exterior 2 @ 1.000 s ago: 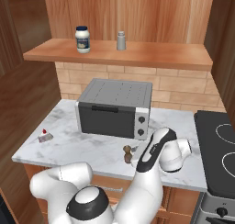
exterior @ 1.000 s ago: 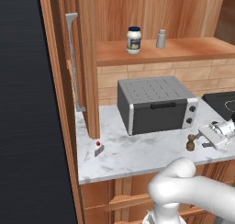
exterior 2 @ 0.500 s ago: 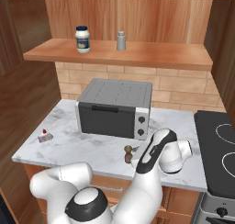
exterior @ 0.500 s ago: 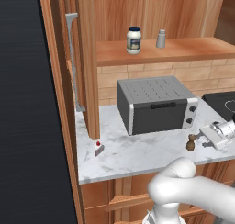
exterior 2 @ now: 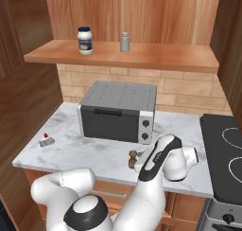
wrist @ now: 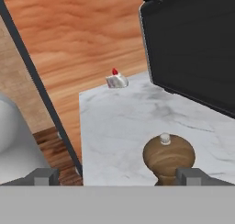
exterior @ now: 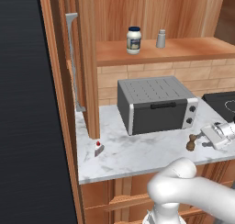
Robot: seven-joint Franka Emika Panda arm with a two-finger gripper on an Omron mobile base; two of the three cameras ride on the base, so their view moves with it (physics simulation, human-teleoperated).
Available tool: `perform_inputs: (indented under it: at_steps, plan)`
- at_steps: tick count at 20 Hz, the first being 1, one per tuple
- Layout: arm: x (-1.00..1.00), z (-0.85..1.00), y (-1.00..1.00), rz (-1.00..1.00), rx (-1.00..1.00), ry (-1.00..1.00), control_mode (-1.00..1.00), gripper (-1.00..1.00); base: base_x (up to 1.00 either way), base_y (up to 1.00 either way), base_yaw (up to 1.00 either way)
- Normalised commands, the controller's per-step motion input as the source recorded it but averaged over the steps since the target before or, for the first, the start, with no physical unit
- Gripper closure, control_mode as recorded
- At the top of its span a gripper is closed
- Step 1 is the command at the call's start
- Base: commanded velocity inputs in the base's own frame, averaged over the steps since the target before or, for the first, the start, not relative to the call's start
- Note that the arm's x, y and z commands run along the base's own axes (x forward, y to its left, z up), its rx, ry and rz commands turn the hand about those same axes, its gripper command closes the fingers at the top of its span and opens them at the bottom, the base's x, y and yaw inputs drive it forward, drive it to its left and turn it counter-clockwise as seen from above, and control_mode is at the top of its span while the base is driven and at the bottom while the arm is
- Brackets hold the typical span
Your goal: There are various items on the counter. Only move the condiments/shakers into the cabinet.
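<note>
- far left of the toaster oven [exterior: 158, 104], near the table [exterior: 137, 154] edge, you have the tiny red-topped wedge [exterior: 98, 148]; it's no condiment, so leave it.
- above the toaster oven, the cabinet [exterior 2: 142, 55] shelf already carries the blue-lidded jar [exterior: 133, 40] and, right of it, the grey shaker [exterior: 161, 38].
- just in front of the toaster oven's right end stands the pepper mill [exterior: 191, 142], upright on the table.
- right of the mill sits your gripper [exterior: 200, 140], laid level; its fingers [wrist: 195, 176] are spread wide and hold nothing, the mill close ahead near the right one.
- expect the mill to be light, rigid wood, smooth and rounded, so likely slippery; i'd take it at the narrow waist below the bulb.
</note>
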Motion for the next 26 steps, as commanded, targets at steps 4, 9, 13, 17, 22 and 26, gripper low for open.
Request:
perform_inputs:
  at_steps: [4,9,13,17,22,26]
  plan:
    - [0.0,0.0,0.06,-0.05,0.0,0.0,-1.0,-1.0,0.0,0.0,0.0]
    - [0.0,0.0,0.08,-0.04,0.0,0.0,-1.0,-1.0,0.0,0.0,0.0]
    - [0.0,0.0,0.0,-0.08,0.0,-0.01,-1.0,-1.0,0.0,0.0,0.0]
    - [0.02,0.0,0.0,-0.09,0.0,0.0,-1.0,-1.0,0.0,0.0,0.0]
    - [0.0,0.0,0.0,-0.06,0.0,0.0,-1.0,-1.0,0.0,0.0,0.0]
    - [0.0,-0.01,0.0,0.0,0.0,0.0,-1.0,-1.0,0.0,0.0,0.0]
